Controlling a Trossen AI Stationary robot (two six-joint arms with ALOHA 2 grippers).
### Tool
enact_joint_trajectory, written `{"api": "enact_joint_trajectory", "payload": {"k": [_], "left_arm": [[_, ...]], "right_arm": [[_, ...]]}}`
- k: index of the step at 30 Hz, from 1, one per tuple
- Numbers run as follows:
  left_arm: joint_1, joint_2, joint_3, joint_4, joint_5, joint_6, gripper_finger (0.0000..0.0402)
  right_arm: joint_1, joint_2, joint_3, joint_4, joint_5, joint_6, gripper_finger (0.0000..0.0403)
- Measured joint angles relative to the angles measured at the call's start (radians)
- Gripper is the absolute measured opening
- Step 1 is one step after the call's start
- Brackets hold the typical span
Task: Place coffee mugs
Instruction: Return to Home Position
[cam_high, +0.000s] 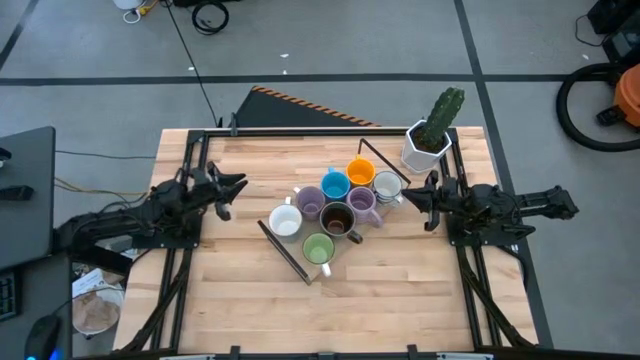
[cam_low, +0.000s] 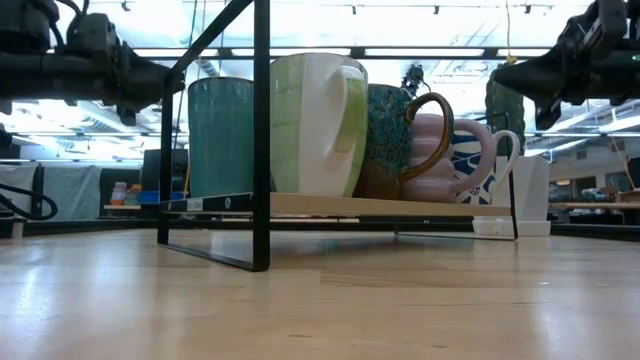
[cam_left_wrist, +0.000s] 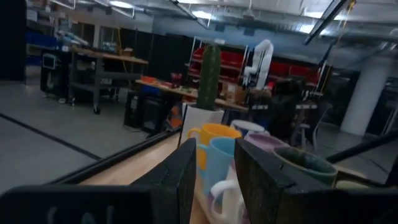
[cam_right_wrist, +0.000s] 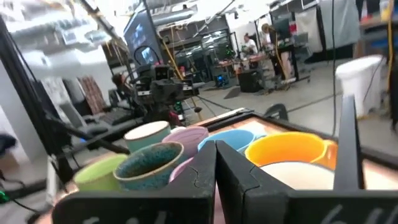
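Eight mugs stand close together on a low black-framed wooden rack (cam_high: 300, 262) at the table's middle: white (cam_high: 285, 221), lilac (cam_high: 310, 204), blue (cam_high: 335, 185), orange (cam_high: 361, 172), silvery-white (cam_high: 387, 184), purple (cam_high: 363, 203), dark brown (cam_high: 337, 219) and green (cam_high: 318, 248). In the low view the green mug (cam_low: 318, 125) stands in front on the shelf. My left gripper (cam_high: 238, 190) (cam_left_wrist: 216, 180) hovers left of the cluster, open and empty. My right gripper (cam_high: 408, 196) (cam_right_wrist: 216, 168) hovers right of it, shut and empty. Both are raised well above the table.
A white faceted pot with a cactus (cam_high: 428, 145) stands at the far right corner, just beyond my right gripper. The rack's black frame (cam_low: 262, 130) rises above the shelf. Bare wooden table (cam_high: 400, 300) lies toward the near edge.
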Motion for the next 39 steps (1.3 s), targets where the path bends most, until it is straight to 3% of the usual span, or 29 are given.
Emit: {"api": "enact_joint_trajectory", "payload": {"k": [8,15,39], "left_arm": [[0.000,-0.044,0.000,-0.086,0.080,-0.035,0.0116],[0.000,-0.041,0.000,-0.088,0.080,-0.188,0.0116],[0.000,-0.041,-0.001,-0.087,0.078,-0.186,0.0116]], "right_arm": [[0.000,0.000,0.000,0.001,-0.002,0.031,0.0014],[0.000,0.000,0.000,0.001,-0.004,0.029,0.0015],[0.000,0.000,0.000,0.001,-0.004,0.029,0.0016]]}}
